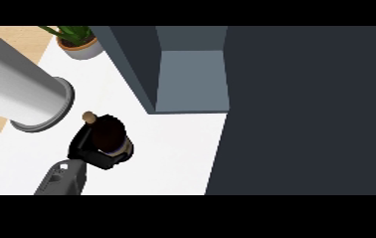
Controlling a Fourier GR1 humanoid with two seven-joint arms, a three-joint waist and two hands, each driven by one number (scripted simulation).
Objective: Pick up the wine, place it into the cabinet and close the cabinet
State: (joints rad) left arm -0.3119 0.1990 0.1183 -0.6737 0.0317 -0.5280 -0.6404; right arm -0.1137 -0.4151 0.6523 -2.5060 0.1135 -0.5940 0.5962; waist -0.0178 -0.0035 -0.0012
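The wine bottle [110,132] is dark with a tan cork top [89,116] and stands on the white counter [169,152] at the lower left. My left hand [99,152] is curled round its body and hides most of it; the grey forearm [60,179] comes in from the lower left. The cabinet [192,77] is open, up and to the right of the bottle, and its grey-blue inside shows. Its dark door [294,112] fills the right side of the view. My right hand does not show.
A large grey cylinder [29,95] lies at the left, close to the bottle's top. A potted plant [77,43] stands at the back left. The cabinet's dark side wall [132,62] runs between the plant and the opening.
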